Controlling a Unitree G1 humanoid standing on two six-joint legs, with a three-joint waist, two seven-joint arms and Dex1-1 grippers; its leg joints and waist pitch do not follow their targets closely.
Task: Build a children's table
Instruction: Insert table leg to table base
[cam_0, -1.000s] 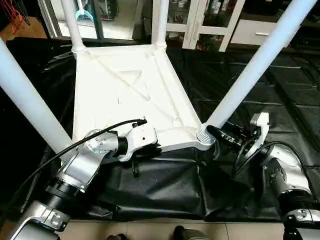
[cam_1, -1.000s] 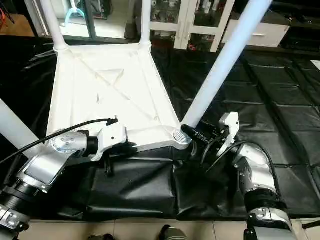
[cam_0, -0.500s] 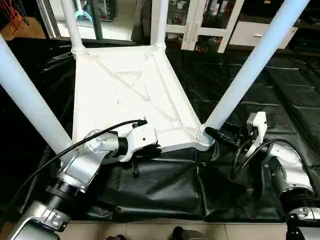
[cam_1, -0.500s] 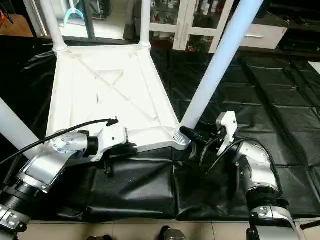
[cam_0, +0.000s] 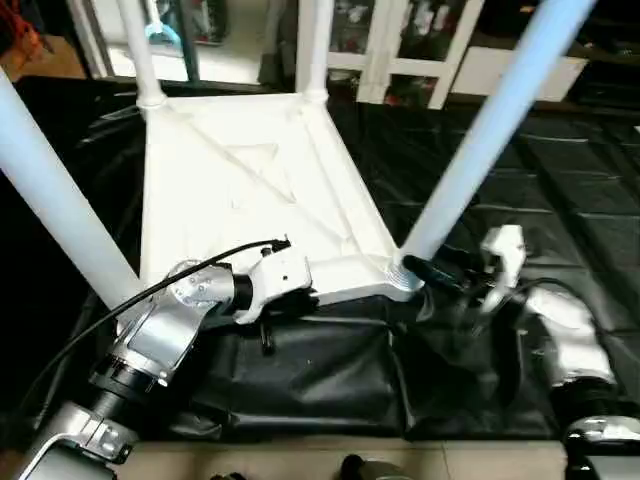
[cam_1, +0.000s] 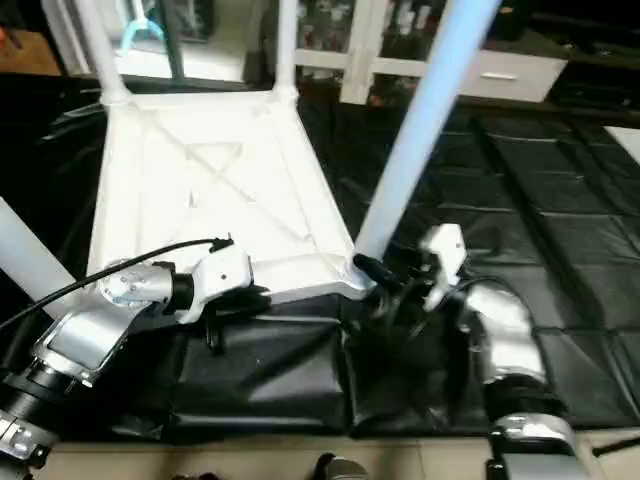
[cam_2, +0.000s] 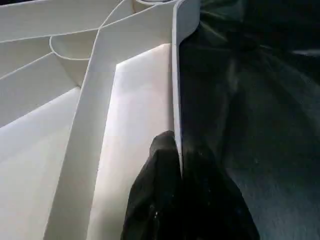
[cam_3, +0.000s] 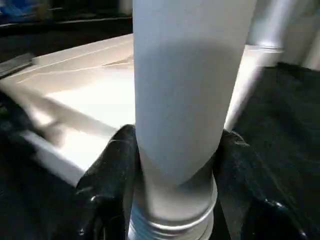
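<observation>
The right gripper (cam_3: 172, 200) has its black fingers (cam_3: 107, 175) set either side of the near-right leg (cam_0: 480, 140), clamped on it just above the threaded end at the socket (cam_0: 402, 276). Over the last second this wrist has turned a little and the gripper sits slightly nearer the socket, while the leg stands more upright than before; that reads as screwing the leg home, probably the last one.

The left gripper (cam_2: 180, 200) is pinched together on the near rim of the top (cam_0: 250, 180), one finger inside the rim, one outside. It has not shifted, and the top has stayed put on the black sheet (cam_0: 330, 370), so it looks like a brace against the twisting.

The top lies upside down, ribs up. Two far legs (cam_0: 140, 50) stand in their sockets, and the near-left leg (cam_0: 50, 190) rises at the left edge.

The right wrist view shows the thread still exposed below the fingers, which the head views barely resolve. The left wrist view shows how the rim sits between the fingers; from the head that contact is hidden by the white wrist housing (cam_0: 280, 275).
</observation>
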